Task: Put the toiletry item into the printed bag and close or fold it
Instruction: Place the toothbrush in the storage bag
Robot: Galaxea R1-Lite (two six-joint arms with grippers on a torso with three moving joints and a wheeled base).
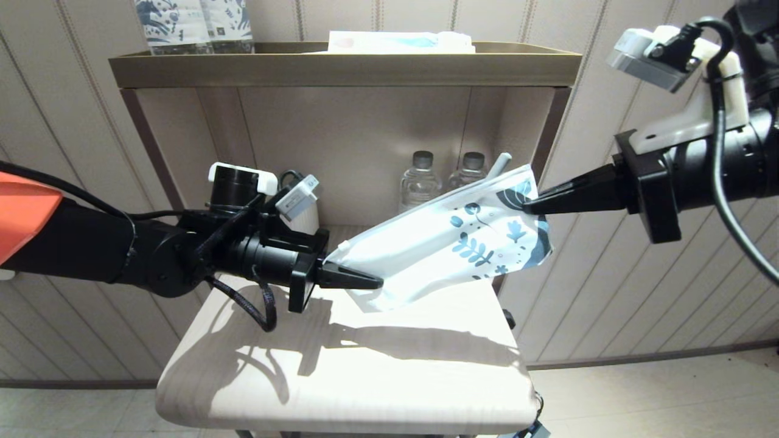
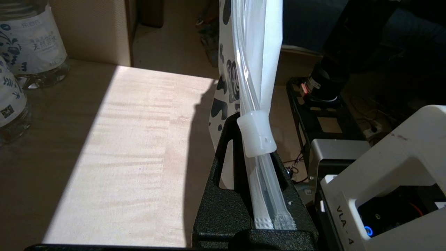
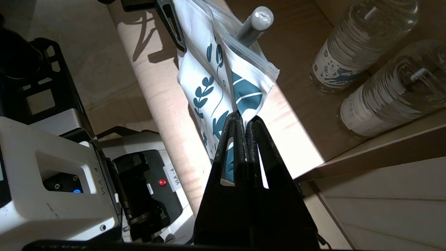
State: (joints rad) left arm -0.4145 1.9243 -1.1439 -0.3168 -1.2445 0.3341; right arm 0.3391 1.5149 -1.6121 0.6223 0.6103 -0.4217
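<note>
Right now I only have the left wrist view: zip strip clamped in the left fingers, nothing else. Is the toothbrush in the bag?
Observer: Mostly. The toothbrush end sticks out of the printed bag mouth at the far corner.
Operator: What holds that end?
Observer: The right gripper, shut on the printed edge.
Operator: Bag on the table?
Observer: No. In the head view it hangs stretched between the left gripper and the right, above the wooden table.
Operator: Anything behind it?
Observer: Two water bottles in the shelf nook.
</note>
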